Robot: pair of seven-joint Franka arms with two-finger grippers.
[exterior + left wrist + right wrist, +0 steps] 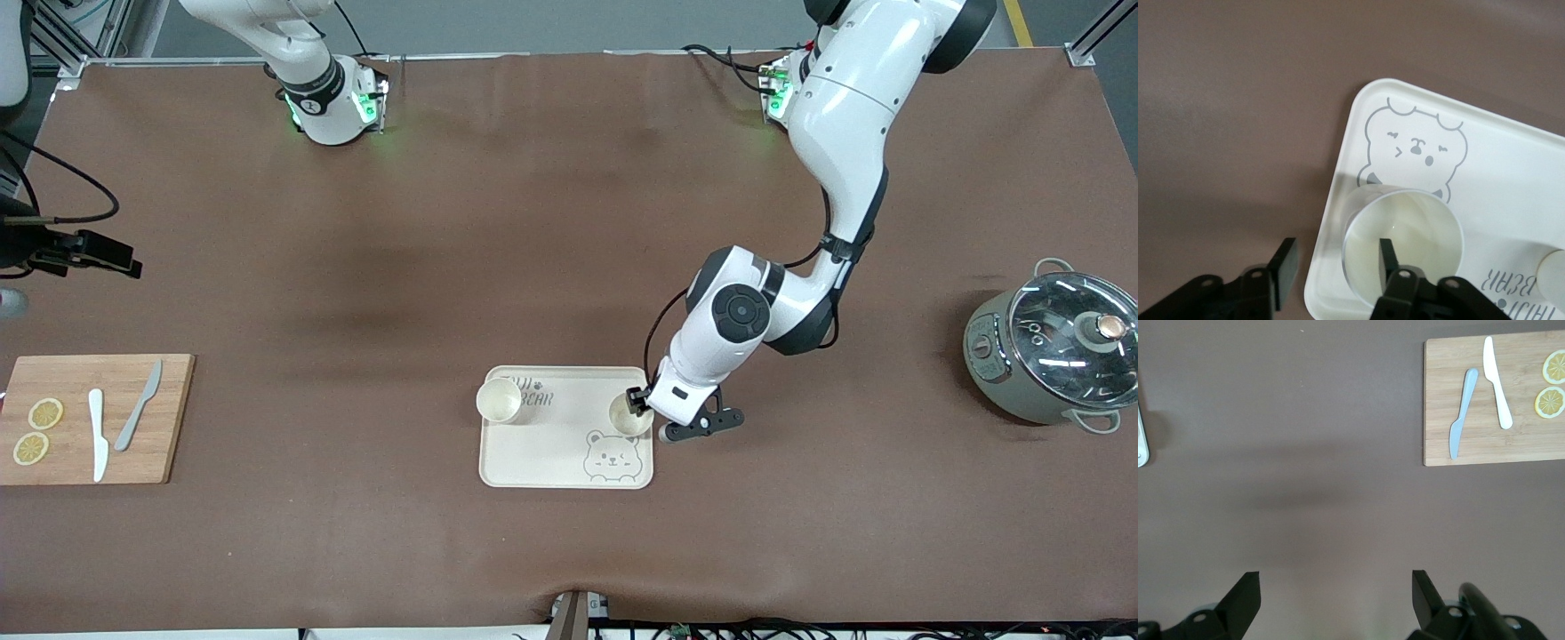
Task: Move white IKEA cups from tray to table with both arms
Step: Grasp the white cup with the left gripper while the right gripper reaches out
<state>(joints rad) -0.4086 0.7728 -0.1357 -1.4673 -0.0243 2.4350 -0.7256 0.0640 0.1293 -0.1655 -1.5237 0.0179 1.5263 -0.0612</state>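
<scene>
White cups (499,400) (628,416) stand on the tray (566,462).
Left gripper (1331,267) straddles one cup's (1401,243) rim, fingers spread; right gripper (1335,593) waits wide open.

- Two cups: one (499,400) and another (629,415).
- One tray (566,453).
- One board (93,418).
- Two knives: one white (98,434), one grey (139,404).
- Two lemon slices: one (45,413) and another (31,448).
- One pot (1049,351), with one lid (1076,333).
- Two arms: left (836,178), right (293,62).
</scene>
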